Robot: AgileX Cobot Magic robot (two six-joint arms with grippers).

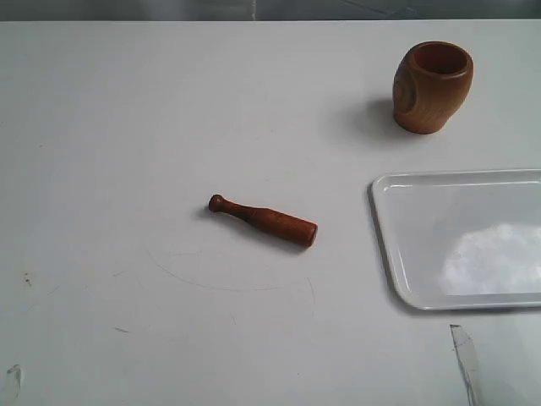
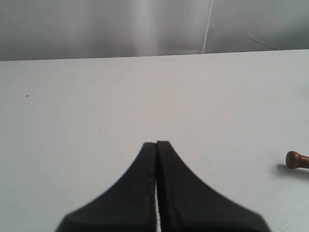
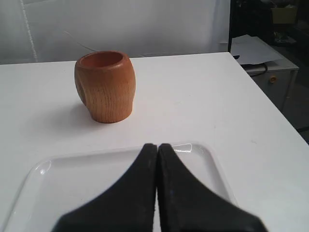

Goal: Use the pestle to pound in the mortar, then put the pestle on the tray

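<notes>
The reddish-brown pestle (image 1: pixel 263 220) lies flat on the white table near the middle, knob end to the left. Only its knob (image 2: pixel 295 160) shows in the left wrist view. The wooden mortar (image 1: pixel 432 86) stands upright at the back right, mouth up, with its oval facet on the left side. The white tray (image 1: pixel 461 238) lies in front of it at the right edge. My left gripper (image 2: pixel 157 143) is shut and empty, hovering over bare table, away from the pestle. My right gripper (image 3: pixel 157 145) is shut and empty over the tray (image 3: pixel 63 181), with the mortar (image 3: pixel 105 86) beyond. Neither gripper shows in the exterior view.
The table's (image 1: pixel 127 127) right edge (image 3: pixel 270 111) drops off beyond the tray, with a cabinet and papers (image 3: pixel 256 50) past it. A grey backdrop (image 2: pixel 120 26) rises behind the table. Faint scratch marks (image 1: pixel 228 283) cross the tabletop in front of the pestle.
</notes>
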